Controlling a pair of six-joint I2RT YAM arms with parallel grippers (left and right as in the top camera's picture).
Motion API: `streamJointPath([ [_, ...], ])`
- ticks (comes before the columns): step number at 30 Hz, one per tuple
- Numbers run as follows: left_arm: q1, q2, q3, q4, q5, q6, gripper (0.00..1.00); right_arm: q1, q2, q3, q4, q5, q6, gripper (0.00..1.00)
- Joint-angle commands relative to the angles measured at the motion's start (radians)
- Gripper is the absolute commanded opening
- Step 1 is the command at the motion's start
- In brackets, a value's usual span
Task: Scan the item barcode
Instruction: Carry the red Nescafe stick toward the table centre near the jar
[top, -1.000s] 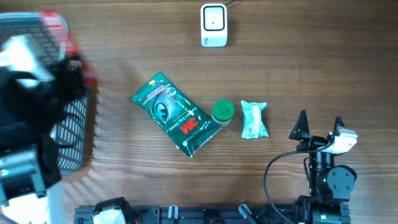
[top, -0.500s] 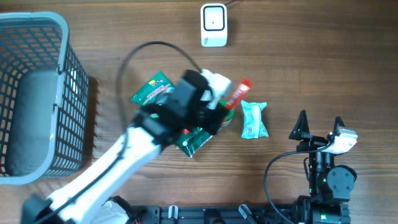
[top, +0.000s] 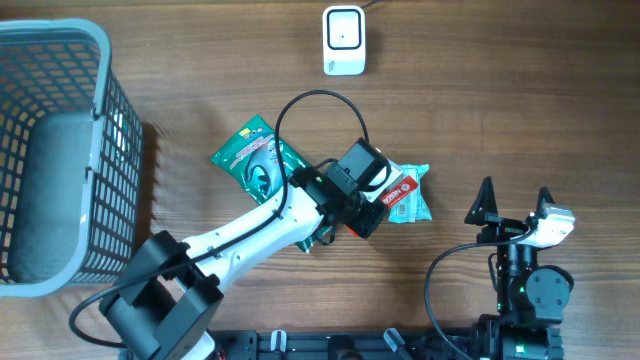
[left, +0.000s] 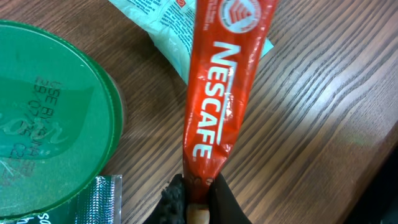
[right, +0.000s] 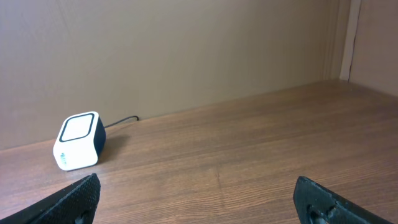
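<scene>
My left gripper (left: 198, 193) is shut on the bottom end of a red Nescafe stick (left: 224, 87). The stick's far end lies over a pale green packet (left: 168, 25), right beside a green jar lid (left: 53, 118). From overhead, the left gripper (top: 375, 195) hovers at mid-table with the red stick (top: 400, 190) pointing right. The white barcode scanner (top: 343, 40) stands at the far edge, also seen as the scanner (right: 79, 140) in the right wrist view. My right gripper (top: 515, 205) rests open near the front right with nothing between its fingers.
A grey plastic basket (top: 115, 130) fills the left side. A dark green foil pouch (top: 258, 165) lies left of the left gripper, partly under the arm. The scanner's cable (right: 121, 120) runs off behind it.
My left arm has swung from the basket on the left to mid-table, carrying the red stick, and now holds it low over the pale green packet. The right arm stayed still.
</scene>
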Motion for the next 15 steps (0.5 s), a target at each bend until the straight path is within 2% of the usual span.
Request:
streamJointPath([
  [1,-0.003,0.008,-0.003,-0.026,-0.006,0.012,0.08,0.0,-0.007,-0.001,0.003,-0.014,-0.013,1.0],
  [2,-0.003,0.008,-0.003,-0.04,-0.006,0.012,0.08,0.0,-0.007,-0.001,0.003,-0.013,-0.012,1.0],
  [4,-0.003,0.008,-0.003,-0.069,-0.006,0.012,0.19,0.0,-0.007,-0.001,0.003,-0.013,-0.013,1.0],
  [6,-0.003,0.008,-0.003,-0.085,-0.007,0.012,0.44,0.0,-0.007,-0.001,0.003,-0.013,-0.012,1.0],
  [8,-0.002,-0.001,0.0,-0.084,-0.013,0.012,0.53,0.0,-0.007,-0.001,0.003,-0.013,-0.012,1.0],
  [11,-0.002,-0.064,0.049,-0.1,-0.046,0.013,0.86,0.0,-0.007,-0.001,0.003,-0.013,-0.013,1.0],
  [13,-0.002,-0.127,0.108,-0.144,-0.089,0.019,0.95,0.0,-0.007,-0.001,0.003,-0.014,-0.013,1.0],
  [15,-0.002,-0.198,0.169,-0.199,-0.159,0.023,1.0,0.0,-0.007,-0.001,0.003,-0.014,-0.012,1.0],
])
